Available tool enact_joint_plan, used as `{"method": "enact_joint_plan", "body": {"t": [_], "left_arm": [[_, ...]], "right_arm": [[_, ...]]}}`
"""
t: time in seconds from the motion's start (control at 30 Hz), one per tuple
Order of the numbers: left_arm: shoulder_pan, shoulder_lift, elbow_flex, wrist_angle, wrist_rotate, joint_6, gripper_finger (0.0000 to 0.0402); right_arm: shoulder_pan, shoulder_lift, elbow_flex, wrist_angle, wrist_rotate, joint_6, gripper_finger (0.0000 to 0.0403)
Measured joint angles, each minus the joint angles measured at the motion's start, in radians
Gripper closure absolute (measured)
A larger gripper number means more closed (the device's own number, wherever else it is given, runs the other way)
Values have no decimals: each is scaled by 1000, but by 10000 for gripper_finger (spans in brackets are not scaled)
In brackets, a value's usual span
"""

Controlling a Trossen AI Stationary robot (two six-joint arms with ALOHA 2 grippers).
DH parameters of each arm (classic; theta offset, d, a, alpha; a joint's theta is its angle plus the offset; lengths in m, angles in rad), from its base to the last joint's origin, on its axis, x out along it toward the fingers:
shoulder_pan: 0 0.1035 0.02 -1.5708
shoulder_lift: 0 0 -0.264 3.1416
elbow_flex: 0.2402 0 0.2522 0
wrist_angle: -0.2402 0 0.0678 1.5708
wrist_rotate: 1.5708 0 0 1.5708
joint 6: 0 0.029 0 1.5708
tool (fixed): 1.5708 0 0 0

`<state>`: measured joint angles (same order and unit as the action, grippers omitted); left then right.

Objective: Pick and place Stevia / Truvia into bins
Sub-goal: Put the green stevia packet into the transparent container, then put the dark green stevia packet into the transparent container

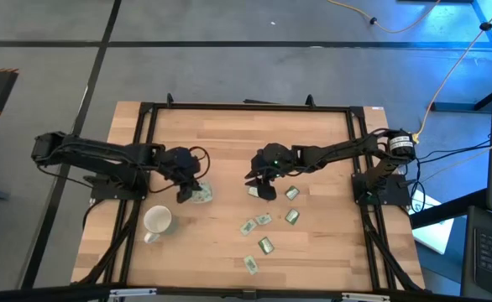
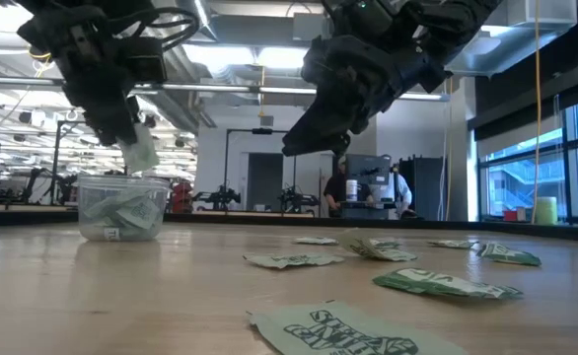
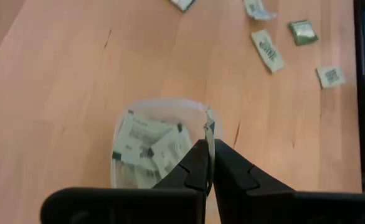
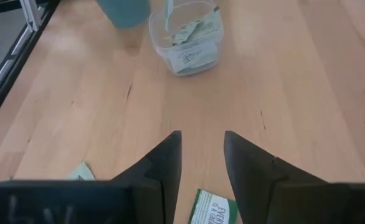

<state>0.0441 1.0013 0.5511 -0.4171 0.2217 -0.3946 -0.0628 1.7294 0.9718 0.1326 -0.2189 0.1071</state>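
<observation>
**Dropping a sachet into the cup**

Holding one sachet in the left jaws, nearly closed on its edge, right over the rim of the cup. Judging the step in hand as the release: next, opening those jaws a little, with the sachet kept inside the rim so it falls in and not onto the tabletop.

Hovering with the right jaws, partly open and carrying nothing, just above a loose sachet near the middle of the tabletop. Next there, probably lowering squarely over that flat packet before closing.

Counting:
- one cup, already holding several sachets, too overlapped to number
- one white mug near it
- about seven loose sachets lying to the right
- one in the left jaws
</observation>
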Motion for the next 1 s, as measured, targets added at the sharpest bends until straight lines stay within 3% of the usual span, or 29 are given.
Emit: {"method": "enact_joint_plan", "body": {"t": [0.37,0.57,0.8,1.0], "left_arm": [[0,94,-26,5,-25,-13,389],[0,107,-23,-3,-65,22,360],[0,105,65,-72,-83,116,329],[0,105,93,-100,-211,165,319]], "right_arm": [[0,0,0,6,0,-37,279],[0,0,0,3,0,-34,279],[0,0,0,-1,0,-37,279],[7,0,-1,-30,0,-52,279]]}}
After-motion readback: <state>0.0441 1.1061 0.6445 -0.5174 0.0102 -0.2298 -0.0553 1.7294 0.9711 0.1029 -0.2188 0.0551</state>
